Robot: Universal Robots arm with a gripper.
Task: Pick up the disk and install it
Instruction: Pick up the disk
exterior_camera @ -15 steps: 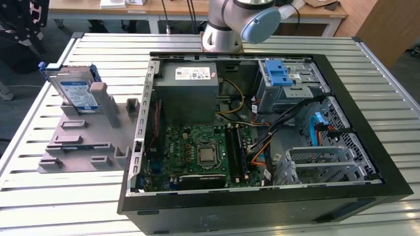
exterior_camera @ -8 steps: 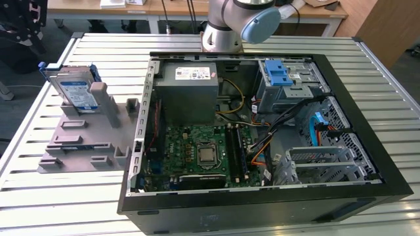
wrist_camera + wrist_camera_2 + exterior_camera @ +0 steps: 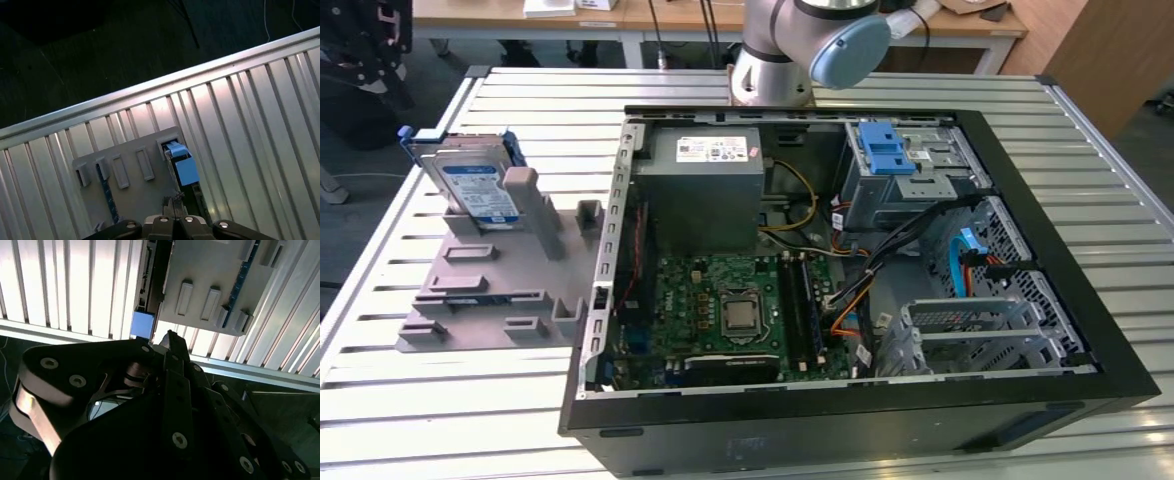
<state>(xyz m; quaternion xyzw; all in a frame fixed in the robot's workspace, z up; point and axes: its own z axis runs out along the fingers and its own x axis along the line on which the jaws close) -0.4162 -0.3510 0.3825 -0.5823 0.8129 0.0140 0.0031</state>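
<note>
Disk point(image 3: 471, 185) stands on edge, silver, white-and-blue label, blue frame.

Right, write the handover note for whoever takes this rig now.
The tool is shut and holds nothing; in the first wrist view it hangs over the grey holder, near the blue frame of the disk.
The disk stands on edge in that holder on the table, at the exterior view's left of the open computer case.
Done: nothing that shows; the disk is not yet picked up.
Left: the pick-up and the install.
</note>
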